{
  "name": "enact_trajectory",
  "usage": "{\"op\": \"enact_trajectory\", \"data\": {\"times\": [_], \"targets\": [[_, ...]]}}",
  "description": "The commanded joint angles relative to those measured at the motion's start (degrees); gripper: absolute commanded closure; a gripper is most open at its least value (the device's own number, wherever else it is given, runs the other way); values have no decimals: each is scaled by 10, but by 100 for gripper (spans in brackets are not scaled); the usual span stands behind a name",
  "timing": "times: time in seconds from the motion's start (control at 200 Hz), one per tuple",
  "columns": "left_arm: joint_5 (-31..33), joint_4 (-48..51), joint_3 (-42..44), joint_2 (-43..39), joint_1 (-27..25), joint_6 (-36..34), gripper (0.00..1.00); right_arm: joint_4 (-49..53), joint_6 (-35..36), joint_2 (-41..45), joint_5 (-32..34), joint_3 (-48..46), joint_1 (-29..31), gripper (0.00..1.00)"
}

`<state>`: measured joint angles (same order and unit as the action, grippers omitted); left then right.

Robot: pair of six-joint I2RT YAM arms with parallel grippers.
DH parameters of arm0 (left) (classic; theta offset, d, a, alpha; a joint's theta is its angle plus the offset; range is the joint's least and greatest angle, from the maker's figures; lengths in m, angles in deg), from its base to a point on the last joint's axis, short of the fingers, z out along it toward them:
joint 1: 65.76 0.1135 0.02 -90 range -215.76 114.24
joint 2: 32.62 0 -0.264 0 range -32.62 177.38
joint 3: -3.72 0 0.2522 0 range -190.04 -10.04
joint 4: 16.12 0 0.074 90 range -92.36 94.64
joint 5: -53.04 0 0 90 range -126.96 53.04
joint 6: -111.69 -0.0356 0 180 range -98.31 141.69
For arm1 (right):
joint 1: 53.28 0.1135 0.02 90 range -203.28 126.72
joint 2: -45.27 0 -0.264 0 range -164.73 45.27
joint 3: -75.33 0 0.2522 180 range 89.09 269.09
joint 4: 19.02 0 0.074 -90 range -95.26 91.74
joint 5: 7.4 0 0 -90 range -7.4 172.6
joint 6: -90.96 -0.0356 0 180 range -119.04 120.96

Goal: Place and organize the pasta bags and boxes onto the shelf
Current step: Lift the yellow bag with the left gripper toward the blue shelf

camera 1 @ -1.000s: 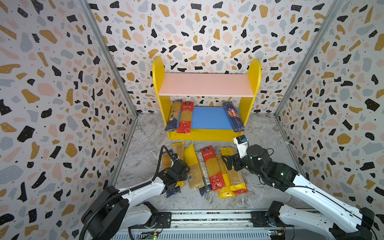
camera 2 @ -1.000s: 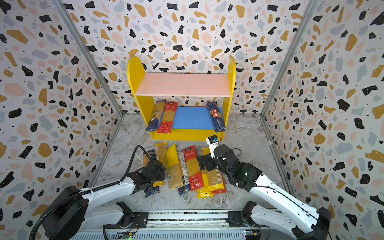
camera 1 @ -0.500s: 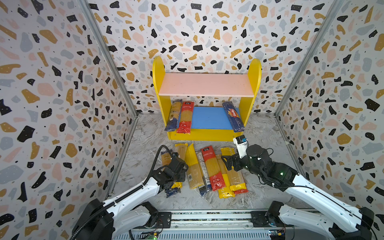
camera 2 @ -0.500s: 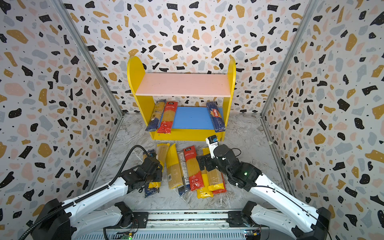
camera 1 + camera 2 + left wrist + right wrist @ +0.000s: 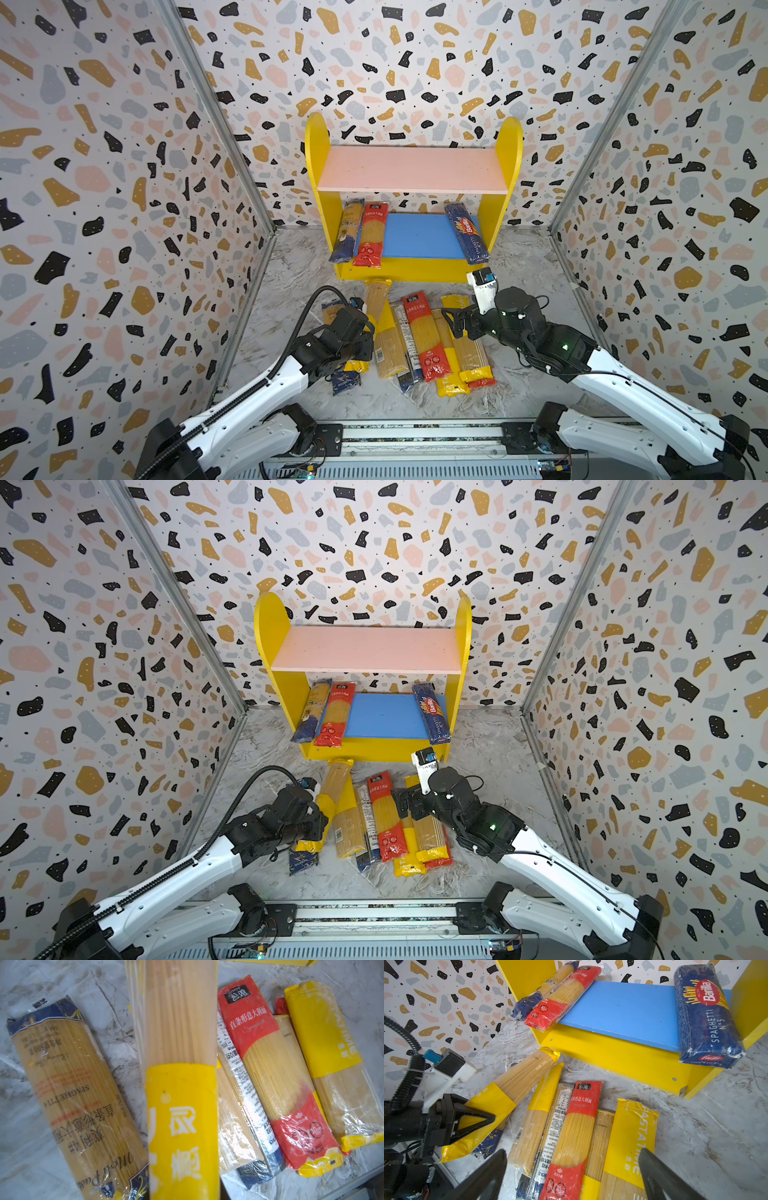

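Surface (image 5: 291, 266) with a grey marble pattern carries the whole layout, and the shelf (image 5: 509, 166) stands at its far side against the back wall. The pink upper board (image 5: 411, 168) is bare. The blue lower board (image 5: 419, 235) carries 3 packs lying front to back: a dark-blue-ended pack (image 5: 348, 232) and a red pack (image 5: 371, 235) touch at the left, and the Barilla pack (image 5: 467, 235) lies beside the right panel, so the middle is free. The pile (image 5: 432, 345) of remaining packs lies side by side on the surface, just in front of the shelf. The right tool (image 5: 457, 322) hovers over the right part of the pile with its jaws spread wide, pinching nothing, in the same pose as 1 second ago. The change is on the left. The left tool (image 5: 488, 1120), jaws pressed together on the yellow band of the yellow-banded pack (image 5: 376, 299), has advanced and raised the gripped end. That pack now slants above the navy-trimmed pack (image 5: 68, 1088), with its far end near the shelf's front rail. Whether that end touches the surface cannot be told. Transport of pack 4 appears to be in progress. The far end must clear the front rail before the pack can enter the free middle.
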<state>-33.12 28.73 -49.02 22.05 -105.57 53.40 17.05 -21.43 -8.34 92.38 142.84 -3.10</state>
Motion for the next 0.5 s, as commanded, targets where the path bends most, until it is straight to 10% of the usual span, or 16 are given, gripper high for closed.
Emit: {"op": "enact_trajectory", "data": {"times": [0.0,0.496], "targets": [[-6,-54,-58,-20,-12,-25,100,-3,5,12,0,26,2,1],[30,-101,-141,18,-33,-34,100,2,8,27,11,31,1,1]]}}
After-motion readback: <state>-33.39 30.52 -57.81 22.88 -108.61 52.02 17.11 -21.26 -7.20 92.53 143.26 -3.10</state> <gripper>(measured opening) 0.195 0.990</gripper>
